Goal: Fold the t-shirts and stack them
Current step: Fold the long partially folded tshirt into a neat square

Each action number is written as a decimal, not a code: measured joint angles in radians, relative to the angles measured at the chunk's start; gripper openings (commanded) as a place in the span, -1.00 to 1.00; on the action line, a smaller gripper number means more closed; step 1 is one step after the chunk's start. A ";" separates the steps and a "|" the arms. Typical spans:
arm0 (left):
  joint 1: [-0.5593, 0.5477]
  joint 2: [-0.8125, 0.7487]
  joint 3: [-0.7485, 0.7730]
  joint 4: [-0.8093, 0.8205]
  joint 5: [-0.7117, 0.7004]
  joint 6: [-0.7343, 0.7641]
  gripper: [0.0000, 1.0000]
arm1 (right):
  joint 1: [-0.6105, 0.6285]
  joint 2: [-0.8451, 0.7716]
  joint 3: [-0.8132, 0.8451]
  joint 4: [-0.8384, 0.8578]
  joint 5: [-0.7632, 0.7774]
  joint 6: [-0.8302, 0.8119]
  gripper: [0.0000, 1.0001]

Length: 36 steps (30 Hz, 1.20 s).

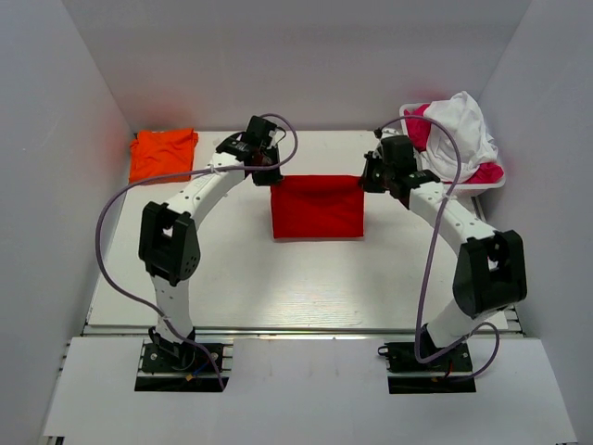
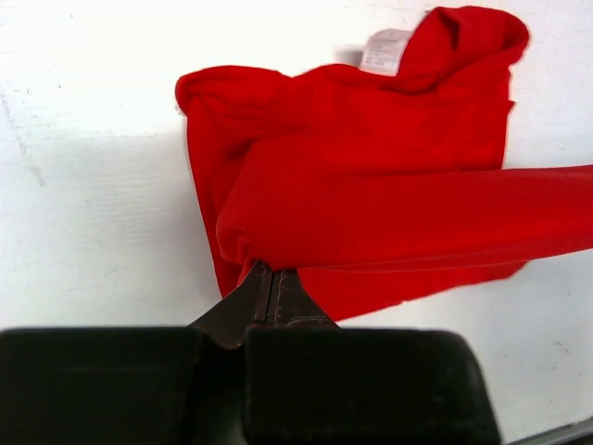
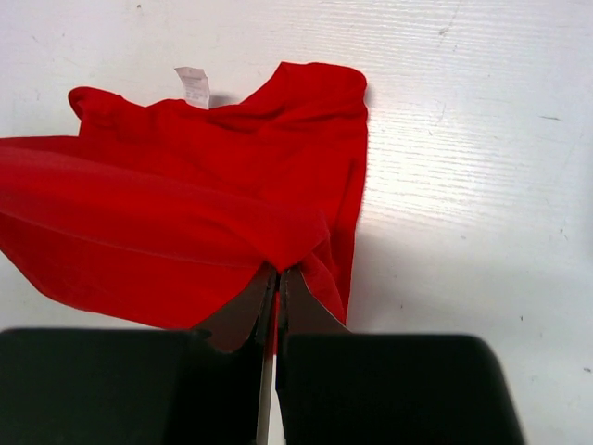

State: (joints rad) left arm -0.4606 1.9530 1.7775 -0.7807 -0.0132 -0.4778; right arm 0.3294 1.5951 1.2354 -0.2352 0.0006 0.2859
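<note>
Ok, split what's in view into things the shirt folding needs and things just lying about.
Job: red t-shirt, pinched by left gripper and right gripper; orange t-shirt, folded, far left corner.
Lying about: white bin at far right; white cloth and pink cloth heaped in it.

Two black two-finger claws: the left claw [image 1: 274, 174] and the right claw [image 1: 367, 180]. Two soft short-sleeved shirts: one bright red cloth t-shirt [image 1: 317, 206] pinched between both claws, and one orange cloth t-shirt [image 1: 162, 153] well left of the left claw. One white plastic basket [image 1: 489, 184], beyond and right of the right claw, holds one white garment [image 1: 463, 125] and pink cloth [image 1: 419, 130], whose number I cannot tell.
</note>
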 measured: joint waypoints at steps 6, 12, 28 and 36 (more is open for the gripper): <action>0.023 0.066 0.018 0.005 0.014 0.008 -1.00 | -0.017 0.109 0.079 0.002 -0.044 -0.014 -1.00; 0.051 0.131 0.065 0.017 0.030 0.014 -1.00 | -0.035 0.211 0.140 0.008 -0.091 -0.013 -1.00; 0.116 0.301 0.237 0.055 0.033 0.025 1.00 | -0.064 0.475 0.372 0.017 -0.161 0.007 0.81; 0.183 0.281 0.301 0.068 0.010 0.060 1.00 | -0.093 0.464 0.436 0.013 -0.204 -0.003 0.81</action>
State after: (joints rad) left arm -0.2779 2.2341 2.0781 -0.7124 -0.0036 -0.4179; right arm 0.2363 2.0590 1.6711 -0.2226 -0.2031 0.2825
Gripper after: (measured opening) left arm 0.991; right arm 0.902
